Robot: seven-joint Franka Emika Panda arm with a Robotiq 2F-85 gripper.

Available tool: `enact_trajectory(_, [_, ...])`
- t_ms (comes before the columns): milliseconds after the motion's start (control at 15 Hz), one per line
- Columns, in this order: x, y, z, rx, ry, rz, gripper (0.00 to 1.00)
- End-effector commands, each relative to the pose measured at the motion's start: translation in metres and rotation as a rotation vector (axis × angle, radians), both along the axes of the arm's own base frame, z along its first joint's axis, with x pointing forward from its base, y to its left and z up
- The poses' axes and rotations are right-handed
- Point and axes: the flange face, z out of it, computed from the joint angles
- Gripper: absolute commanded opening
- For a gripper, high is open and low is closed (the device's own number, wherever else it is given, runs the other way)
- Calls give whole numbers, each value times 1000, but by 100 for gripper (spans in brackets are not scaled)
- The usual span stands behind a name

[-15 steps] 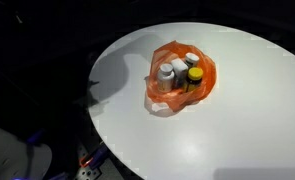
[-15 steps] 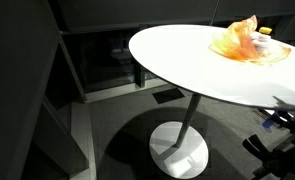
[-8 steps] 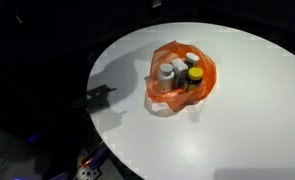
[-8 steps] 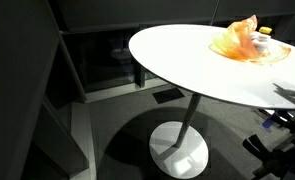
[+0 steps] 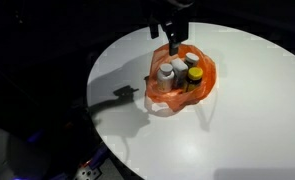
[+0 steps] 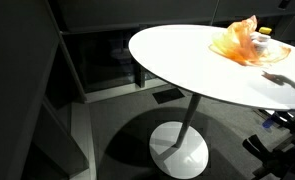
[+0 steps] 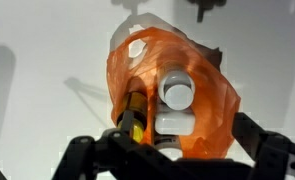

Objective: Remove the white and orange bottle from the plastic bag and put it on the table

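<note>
An orange plastic bag (image 5: 180, 80) lies on the round white table (image 5: 247, 110); it also shows in an exterior view (image 6: 237, 44) and the wrist view (image 7: 212, 95). It holds several bottles: white-capped ones (image 5: 168, 72) (image 7: 177, 90) and an amber one with a yellow cap (image 5: 195, 74) (image 7: 134, 112). I cannot tell which is the white and orange bottle. My gripper (image 5: 174, 45) hangs just above the bag's far side. In the wrist view its fingers (image 7: 177, 142) are spread wide on either side of the bag. It is open and holds nothing.
The table stands on a single white pedestal foot (image 6: 179, 150) over dark floor. The gripper's shadow (image 5: 117, 95) falls on the tabletop beside the bag. The table's edge (image 6: 167, 72) drops off to a dark surround.
My gripper has come into an exterior view from the top and now hangs over the bag. Its shadow has slid across the table toward the bag. The bag and bottles have not moved.
</note>
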Motion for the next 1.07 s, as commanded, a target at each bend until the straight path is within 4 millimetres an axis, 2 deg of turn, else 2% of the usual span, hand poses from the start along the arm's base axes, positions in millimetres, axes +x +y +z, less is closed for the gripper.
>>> enact_trajectory(0, [13, -10, -24, 15, 15, 27, 100])
enact_trajectory(267, [23, -11, -53, 19, 55, 48, 100])
enact_trajectory(600, [33, -9, -78, 10, 92, 70, 100])
enact_trajectory(1000, [51, 0, -89, -3, 113, 100, 100])
